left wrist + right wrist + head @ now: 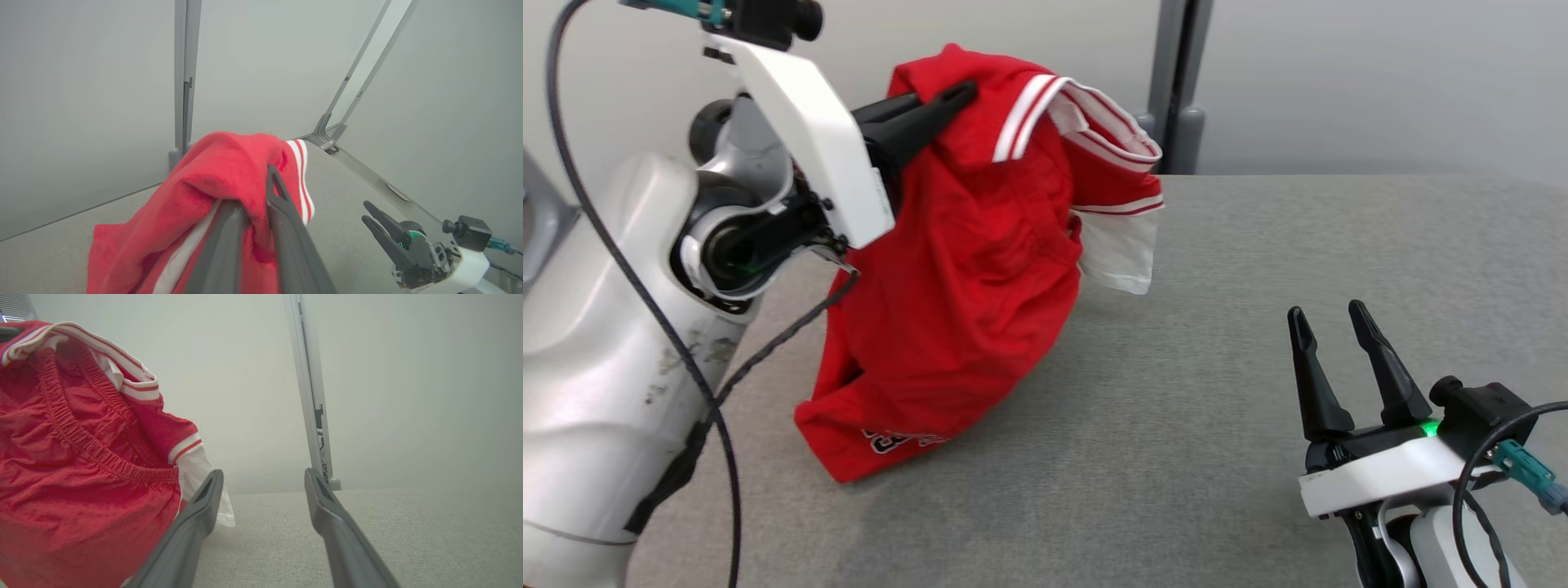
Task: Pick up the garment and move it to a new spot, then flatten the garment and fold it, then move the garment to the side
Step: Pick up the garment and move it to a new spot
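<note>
Over at the left side of the tabletop [1258,245], we've got the red garment [964,269] hanging from our left claw [960,94], which is clamped on a bunch of fabric up near the white-striped edge. The thing droops in a crumpled heap, and we can't tell whether its bottom hem is resting on the tabletop or lifted clear. Our right claw [1327,314] sits low at the right, fingers spread wide, holding nothing, well apart from the cloth. What worries us: the pinch looks like it's on a thick folded wad, not a clean single layer, so a quick swing could let a layer slide out and dump it. Also, if we carry it sideways low enough for the hem to drag, friction on that fuzzy surface might tug it loose or twist it up worse, making the flattening a pain.
</note>
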